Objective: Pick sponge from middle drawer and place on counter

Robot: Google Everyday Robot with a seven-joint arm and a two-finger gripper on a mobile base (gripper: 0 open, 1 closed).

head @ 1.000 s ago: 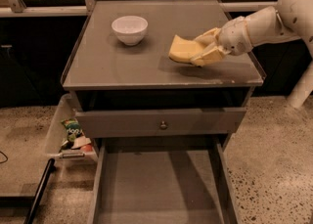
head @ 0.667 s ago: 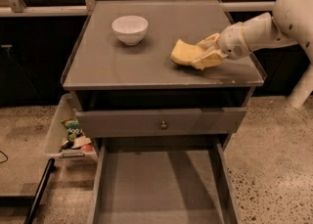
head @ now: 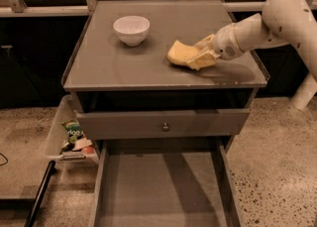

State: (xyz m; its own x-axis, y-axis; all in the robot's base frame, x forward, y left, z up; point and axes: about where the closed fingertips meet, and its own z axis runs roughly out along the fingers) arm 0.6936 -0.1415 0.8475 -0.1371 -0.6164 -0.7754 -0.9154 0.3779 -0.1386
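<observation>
The yellow sponge (head: pixel 178 53) is low over the right middle of the grey counter (head: pixel 124 65), at or just above its surface. My gripper (head: pixel 202 52) reaches in from the right on the white arm. Its cream fingers (head: pixel 200 63) are closed on the sponge's right end. The middle drawer (head: pixel 163 191) is pulled out at the bottom of the view, its flat grey bottom bare.
A white bowl (head: pixel 131 28) stands at the counter's back left. A closed drawer front with a round knob (head: pixel 165 127) sits above the open drawer. A clear bin with snack packets (head: pixel 74 137) lies on the floor to the left, next to a black pole (head: pixel 39 196).
The gripper has carried the sponge a little to the left and slightly lower over the counter. The bowl and drawer have not moved.
</observation>
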